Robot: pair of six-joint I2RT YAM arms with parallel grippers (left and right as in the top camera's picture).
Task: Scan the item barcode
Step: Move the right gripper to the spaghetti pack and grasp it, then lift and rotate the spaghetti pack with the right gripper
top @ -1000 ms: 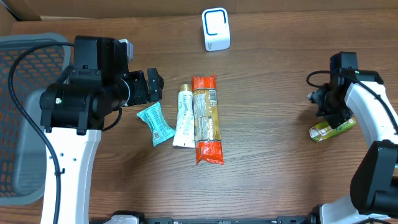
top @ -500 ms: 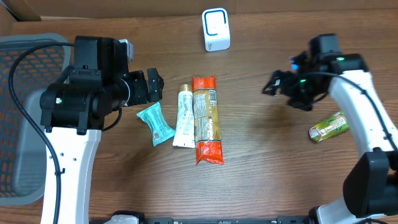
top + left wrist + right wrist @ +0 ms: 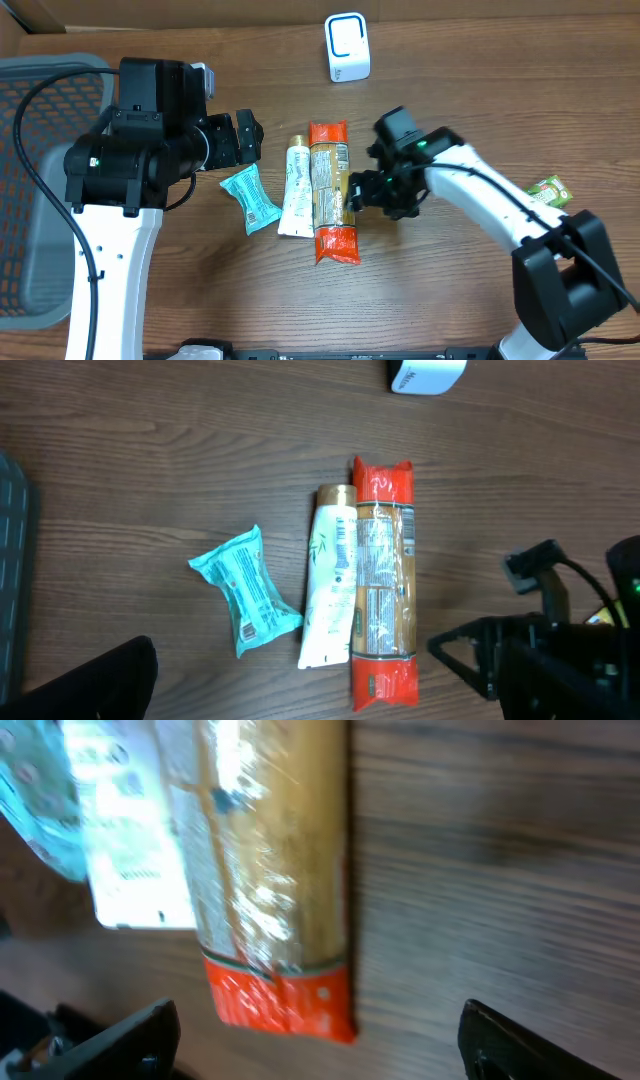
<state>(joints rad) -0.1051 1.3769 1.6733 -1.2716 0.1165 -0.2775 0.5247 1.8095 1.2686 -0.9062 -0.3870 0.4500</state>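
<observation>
The right tool [image 3: 362,190] hangs in the middle of the frame, its tips at the right edge of the long packet [image 3: 332,190]. In the wrist view its fingers [image 3: 125,1038] stand wide apart and hold nothing. The left tool [image 3: 245,137], at centre left, is also wide open and empty. A grey basket [image 3: 60,63] fills the left edge. On the counter [image 3: 450,290] the packet lies lengthwise against a white tube [image 3: 296,190] on its left, and a teal pack [image 3: 248,200] is just beside the tube. The white scanner [image 3: 347,47] stands at top centre. A small green pack [image 3: 549,190] lies at the right, well apart.
</observation>
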